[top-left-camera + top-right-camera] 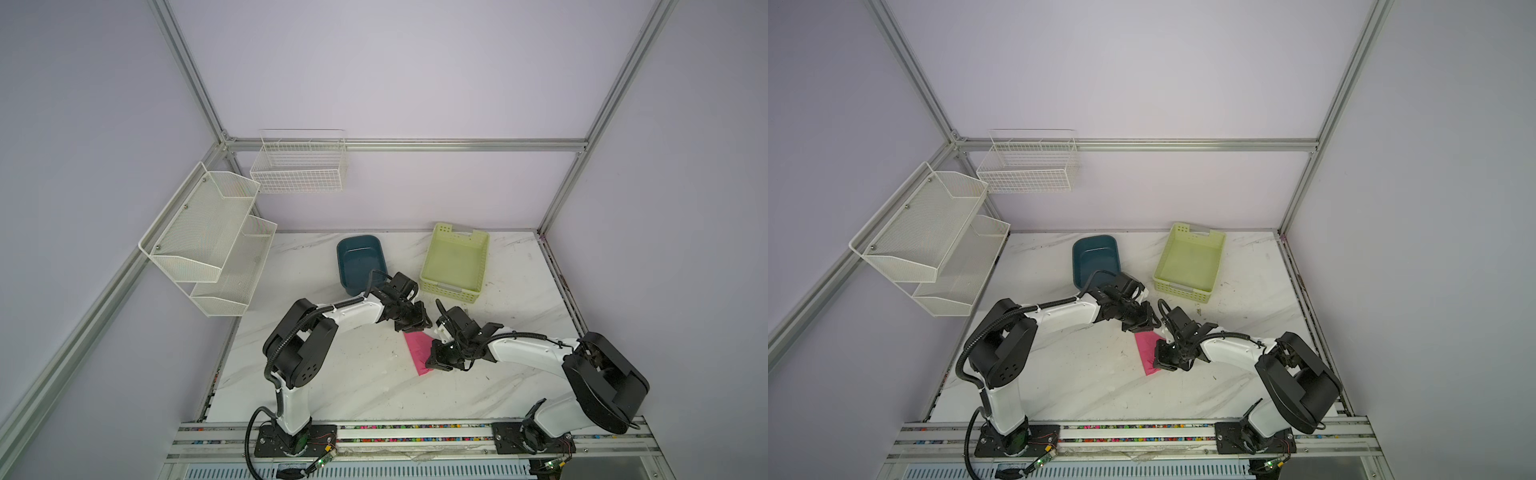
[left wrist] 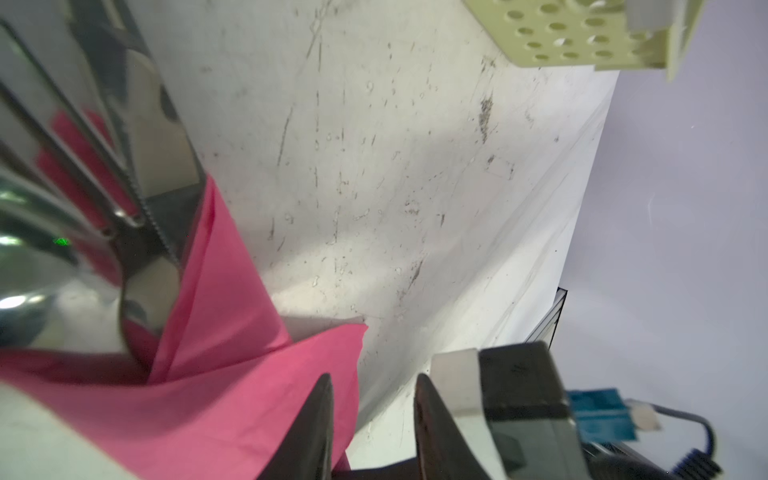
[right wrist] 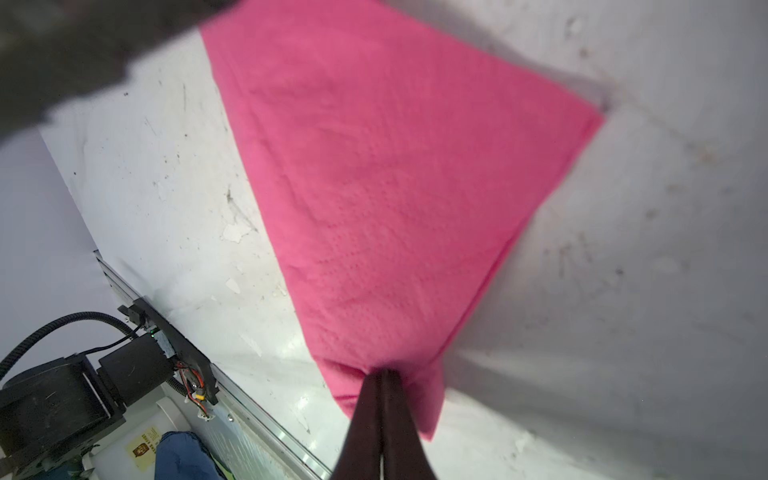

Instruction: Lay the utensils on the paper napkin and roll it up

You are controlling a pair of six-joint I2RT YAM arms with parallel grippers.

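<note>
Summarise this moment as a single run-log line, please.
right hand: shut on paper napkin edge | left hand: open, beside napkin | utensils: heads protruding from folded napkin | roll: not finished

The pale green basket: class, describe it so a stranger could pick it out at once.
On the white marble table, look along the far edge by the back wall. Two containers sit there; the pale green basket is the right-hand one. Unlike the smooth, dark teal tub, it has perforated walls and handle slots.
</note>
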